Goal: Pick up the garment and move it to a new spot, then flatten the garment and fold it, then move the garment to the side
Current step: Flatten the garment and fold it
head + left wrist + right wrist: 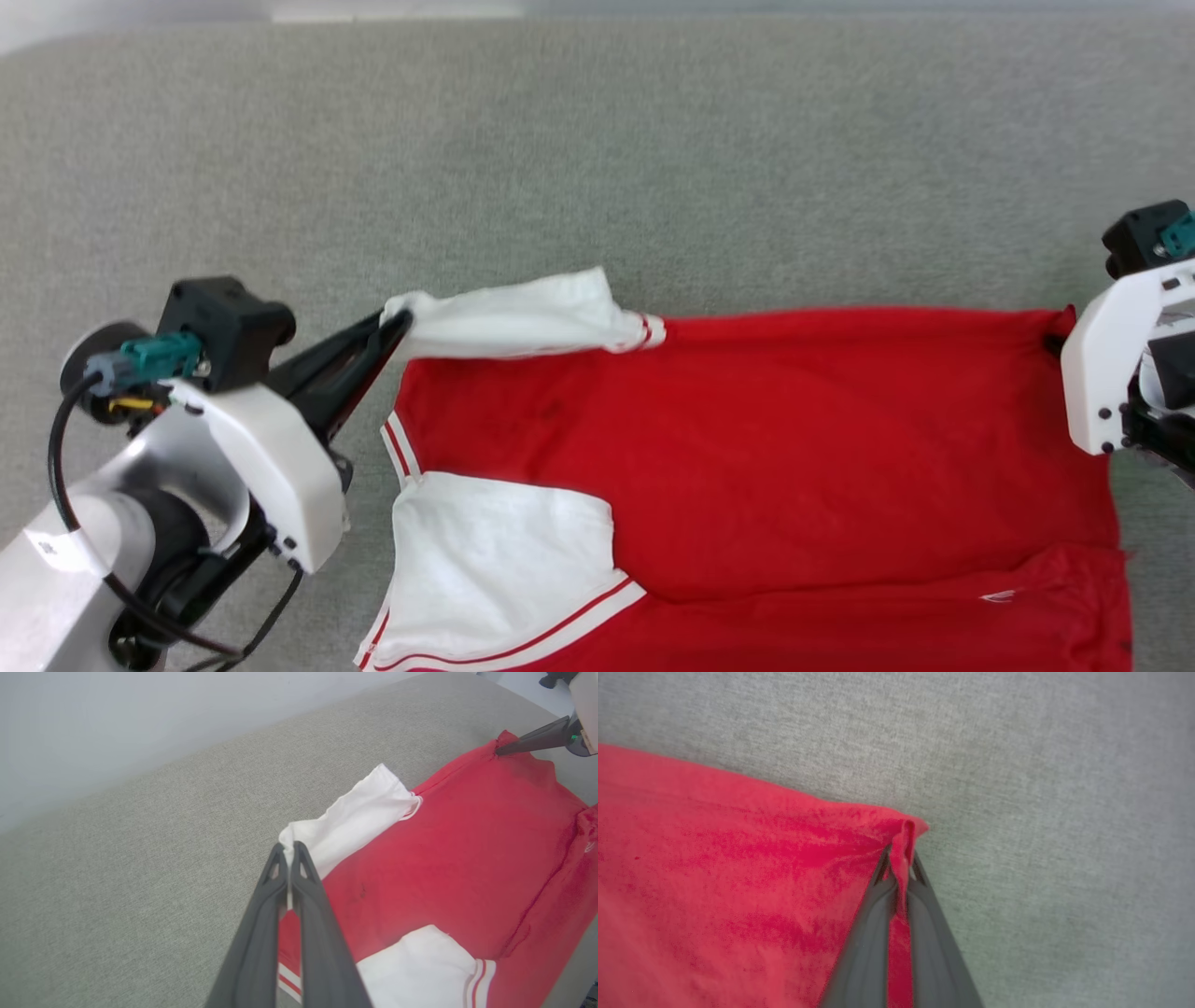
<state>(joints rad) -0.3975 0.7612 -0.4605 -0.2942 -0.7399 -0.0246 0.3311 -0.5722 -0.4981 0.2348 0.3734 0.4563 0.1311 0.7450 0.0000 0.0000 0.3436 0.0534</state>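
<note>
Jersey (747,448) spread on grey fabric surface (597,168). Left gripper (289,850) clamped on white sleeve (355,812) tip; right gripper (900,858) clamped on red hem corner (906,833). Lift both corners together, evenly tensioned, probably for folding; avoid slack along the far edge.

Left arm (252,457): white wrist shell, silver forearm, black camera block (224,327) with teal connector (159,357), looped black cable (58,448). Fingers (254,952) dark grey, tapered, cutouts. Right arm (1111,364): same white shell, dark screws.

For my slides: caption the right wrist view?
Right claw shut on a corner of the red garment, over a grey fabric surface.
</note>
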